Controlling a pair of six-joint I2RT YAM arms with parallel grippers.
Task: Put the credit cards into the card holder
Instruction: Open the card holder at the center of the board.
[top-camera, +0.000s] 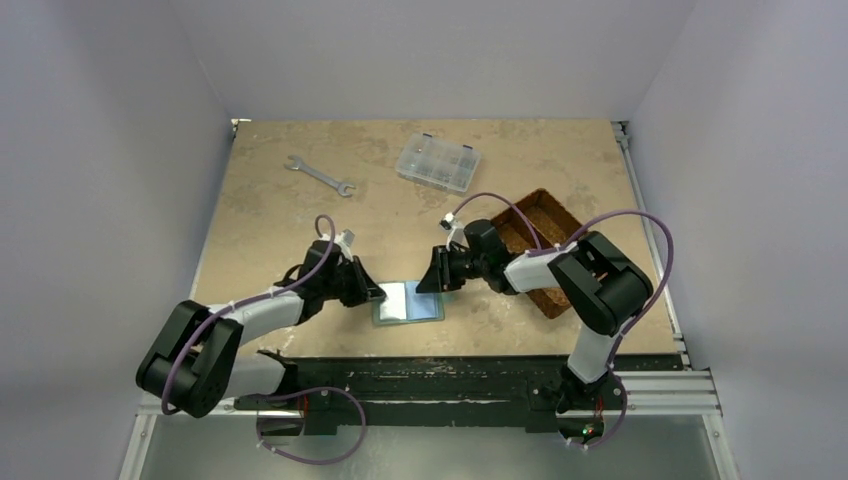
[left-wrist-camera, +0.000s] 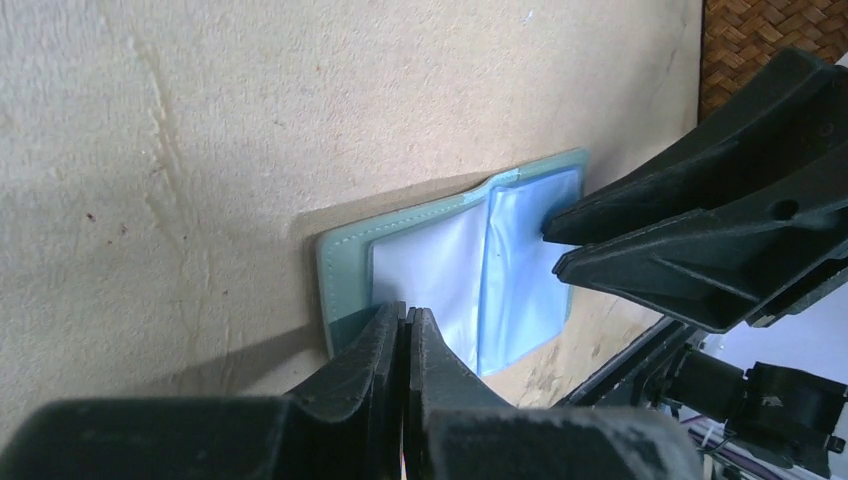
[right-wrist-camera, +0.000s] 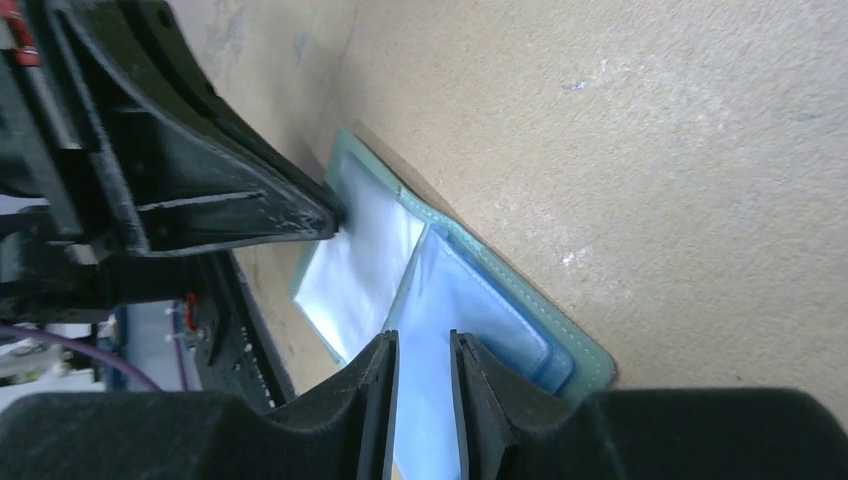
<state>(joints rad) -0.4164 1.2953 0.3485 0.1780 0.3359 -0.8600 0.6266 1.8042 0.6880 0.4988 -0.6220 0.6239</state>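
Note:
The card holder (top-camera: 408, 302) lies open on the table, sage-green with pale blue clear pockets (left-wrist-camera: 440, 260). My left gripper (top-camera: 380, 294) is shut, and its tips (left-wrist-camera: 408, 315) press on the holder's left edge. My right gripper (top-camera: 432, 283) is slightly open, with its fingers (right-wrist-camera: 420, 340) over the right-hand pocket of the card holder (right-wrist-camera: 470, 290); nothing shows between them but the pocket. Each gripper shows in the other's wrist view, the right gripper (left-wrist-camera: 560, 235) and the left gripper (right-wrist-camera: 325, 215), tips facing across the holder. No credit cards are in view.
A brown woven basket (top-camera: 545, 235) stands right behind the right arm. A clear plastic compartment box (top-camera: 438, 162) and a metal wrench (top-camera: 320, 175) lie at the back. The table's front edge is just below the holder.

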